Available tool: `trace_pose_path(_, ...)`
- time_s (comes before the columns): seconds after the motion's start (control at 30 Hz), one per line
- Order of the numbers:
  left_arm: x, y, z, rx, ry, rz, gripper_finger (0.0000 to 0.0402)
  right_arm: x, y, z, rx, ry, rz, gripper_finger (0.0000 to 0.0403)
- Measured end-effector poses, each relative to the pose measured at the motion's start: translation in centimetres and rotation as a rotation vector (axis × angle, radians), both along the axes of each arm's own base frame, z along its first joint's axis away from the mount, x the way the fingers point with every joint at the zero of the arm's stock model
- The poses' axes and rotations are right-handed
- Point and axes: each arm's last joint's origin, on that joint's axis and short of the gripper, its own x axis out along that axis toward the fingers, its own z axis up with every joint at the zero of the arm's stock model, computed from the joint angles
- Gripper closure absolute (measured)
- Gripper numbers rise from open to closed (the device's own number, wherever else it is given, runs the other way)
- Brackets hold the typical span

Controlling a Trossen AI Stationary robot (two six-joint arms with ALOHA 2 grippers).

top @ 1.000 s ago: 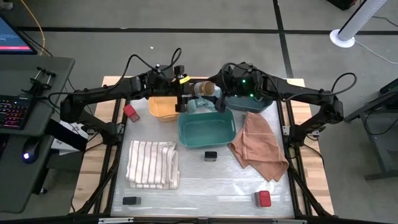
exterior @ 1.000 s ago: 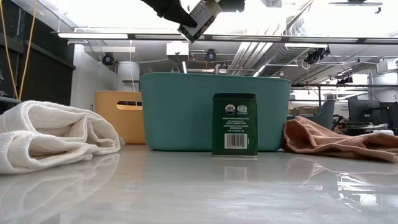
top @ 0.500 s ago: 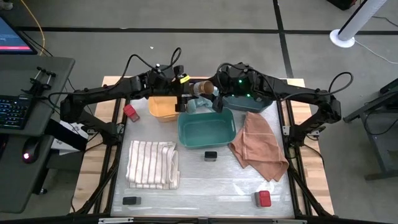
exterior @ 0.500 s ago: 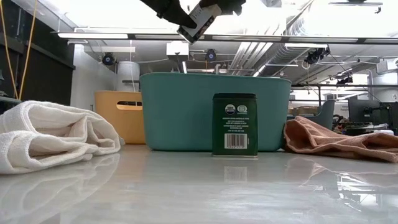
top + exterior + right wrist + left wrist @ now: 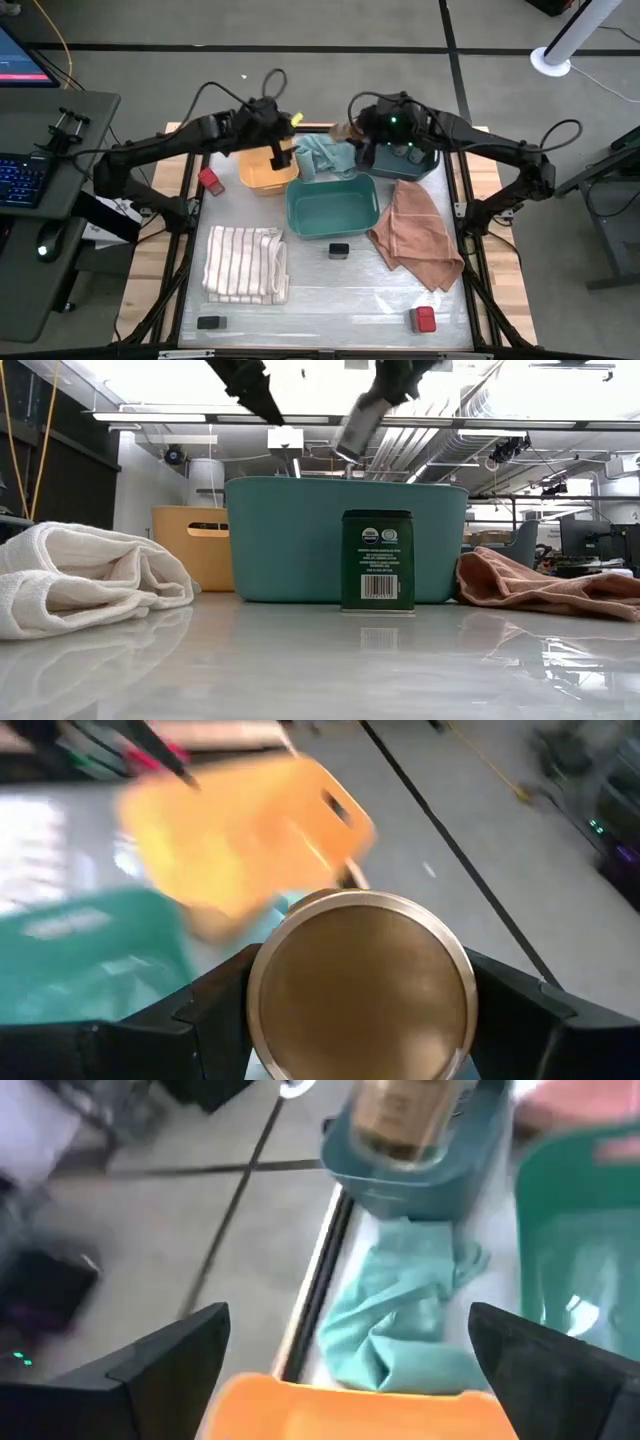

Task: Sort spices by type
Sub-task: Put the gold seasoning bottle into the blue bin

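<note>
While clamped between the fingers of the right gripper (image 5: 355, 1020), the round jar with tan lid (image 5: 360, 985) hangs in the air near the blue-grey bin (image 5: 400, 163). Above the orange bin (image 5: 262, 172), the left gripper (image 5: 350, 1370), fingers wide apart, nothing between. On the table (image 5: 330, 300): black tins (image 5: 338, 250), red-topped jars (image 5: 424, 319).

3 bins (image 5: 332, 212) at the table's (image 5: 330, 300) far side; striped cloth (image 5: 245, 264), pink cloth (image 5: 415, 235), teal cloth (image 5: 322, 155).
</note>
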Motion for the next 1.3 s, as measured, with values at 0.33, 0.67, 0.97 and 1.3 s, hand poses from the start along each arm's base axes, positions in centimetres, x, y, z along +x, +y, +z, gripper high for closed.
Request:
trace_pose_path(0.33,-4.2,1.2,-3.8,-0.505,-0.432,0.093,0.0006,-4.6,-7.6,-3.6,0.149,0.3,-0.336,0.0128)
trace_pose_path(0.67,-6.4,-1.5,-6.8,-0.645,-0.699,0.126,0.0005,-5.3,-14.2,-8.8,0.465,0.298,-0.483,0.0128)
trace_pose_path(0.97,-6.5,-2.1,-7.0,-0.636,-0.714,0.141,0.0005,-3.2,-16.0,-14.0,0.54,0.411,-0.57,0.0128)
trace_pose_path(1.3,-6.5,-2.1,-7.0,-0.623,-0.705,0.134,0.0005,-2.6,-16.3,-14.9,0.533,0.396,-0.643,0.0127)
